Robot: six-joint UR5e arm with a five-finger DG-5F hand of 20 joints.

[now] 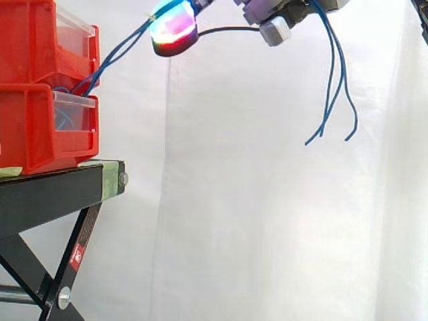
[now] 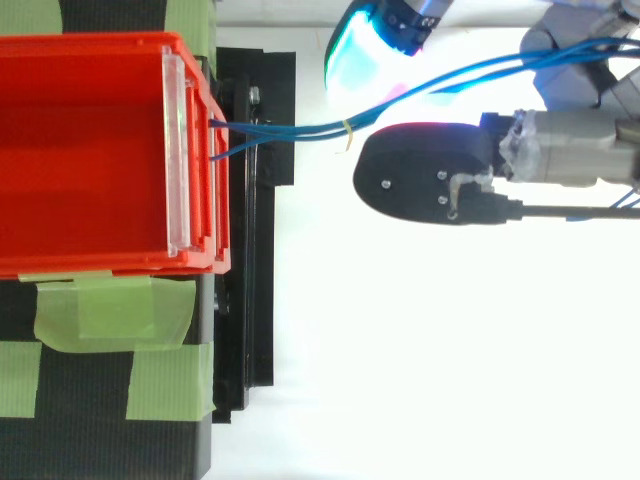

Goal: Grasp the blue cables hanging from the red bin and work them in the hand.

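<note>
Thin blue cables (image 1: 120,50) rise from the front of the lower red bin (image 1: 27,127) up and to the right into my hand (image 1: 274,15) at the top of the side view. A glowing fingertip (image 1: 174,30) lies against them. Beyond the hand, their loose ends (image 1: 332,100) hang free in the air. From above, the cables (image 2: 300,130) leave the bin (image 2: 80,150) and pass between a cyan-lit pad (image 2: 365,50) and a dark-backed fingertip (image 2: 420,180) of the hand (image 2: 580,150). A small yellow tie (image 2: 347,131) binds them. The fingers pinch the cables.
Two red bins are stacked on a black stand (image 1: 60,190) at the left. Green tape (image 2: 110,310) marks the stand's top. A white curtain (image 1: 267,221) hangs behind, with open air right of the stand.
</note>
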